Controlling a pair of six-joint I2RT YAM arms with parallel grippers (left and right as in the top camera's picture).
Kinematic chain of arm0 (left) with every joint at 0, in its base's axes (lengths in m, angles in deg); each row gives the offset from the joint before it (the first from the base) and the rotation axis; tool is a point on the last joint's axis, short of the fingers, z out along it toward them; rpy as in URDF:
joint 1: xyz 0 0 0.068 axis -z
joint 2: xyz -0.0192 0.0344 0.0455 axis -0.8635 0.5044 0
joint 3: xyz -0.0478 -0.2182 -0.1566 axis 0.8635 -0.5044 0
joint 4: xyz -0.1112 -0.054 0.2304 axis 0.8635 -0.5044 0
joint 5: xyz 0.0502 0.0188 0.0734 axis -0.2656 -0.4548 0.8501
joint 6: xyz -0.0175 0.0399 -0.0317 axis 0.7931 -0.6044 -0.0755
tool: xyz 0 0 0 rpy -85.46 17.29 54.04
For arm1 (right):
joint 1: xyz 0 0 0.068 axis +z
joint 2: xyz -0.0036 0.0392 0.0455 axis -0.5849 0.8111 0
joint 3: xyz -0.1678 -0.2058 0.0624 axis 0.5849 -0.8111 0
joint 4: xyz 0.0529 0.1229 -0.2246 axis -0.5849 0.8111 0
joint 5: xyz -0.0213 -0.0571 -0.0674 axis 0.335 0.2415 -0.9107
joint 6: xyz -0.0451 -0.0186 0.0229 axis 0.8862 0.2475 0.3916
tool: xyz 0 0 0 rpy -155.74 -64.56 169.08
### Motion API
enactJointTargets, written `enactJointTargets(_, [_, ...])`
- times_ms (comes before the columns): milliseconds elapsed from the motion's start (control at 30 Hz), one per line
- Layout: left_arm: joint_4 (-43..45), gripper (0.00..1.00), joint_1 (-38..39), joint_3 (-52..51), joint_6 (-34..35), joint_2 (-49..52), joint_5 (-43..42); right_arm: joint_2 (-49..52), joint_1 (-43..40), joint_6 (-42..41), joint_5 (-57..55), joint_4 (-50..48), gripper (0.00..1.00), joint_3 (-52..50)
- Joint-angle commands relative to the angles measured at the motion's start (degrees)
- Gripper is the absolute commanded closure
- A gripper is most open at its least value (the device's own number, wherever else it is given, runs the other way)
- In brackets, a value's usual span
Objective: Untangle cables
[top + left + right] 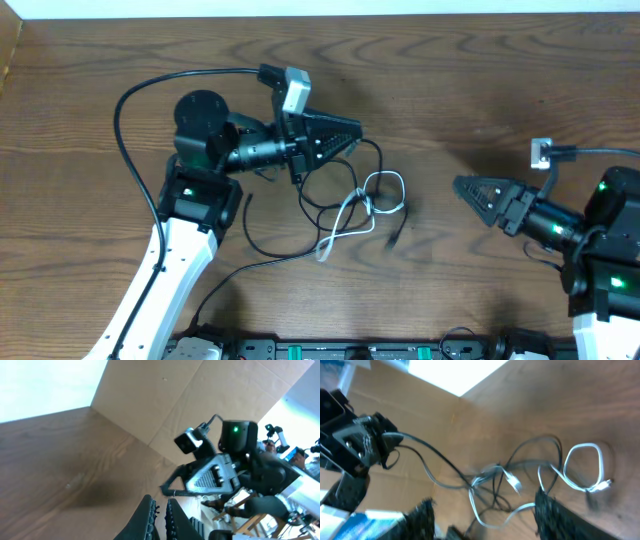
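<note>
Cables (343, 217), thin limp black and white cords, loop diagonally from left gripper (354, 133), clamped on a black strand. Right gripper (459, 185) gapes, jaws apart.

Wooden table (480, 80) — cardboard walls (165, 405)

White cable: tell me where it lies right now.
In the overhead view the white cable lies mid-table, looped among the black cables, between the left pincer and the open right pincer, nearer the left one.
</note>
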Motion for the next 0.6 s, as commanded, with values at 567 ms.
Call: enactJointTargets(567, [0.7, 0.92, 1.7, 0.7, 2.6, -0.2, 4.1, 8.7, 20.2, 2.3, -16.3, -6.3, 0.36, -4.1])
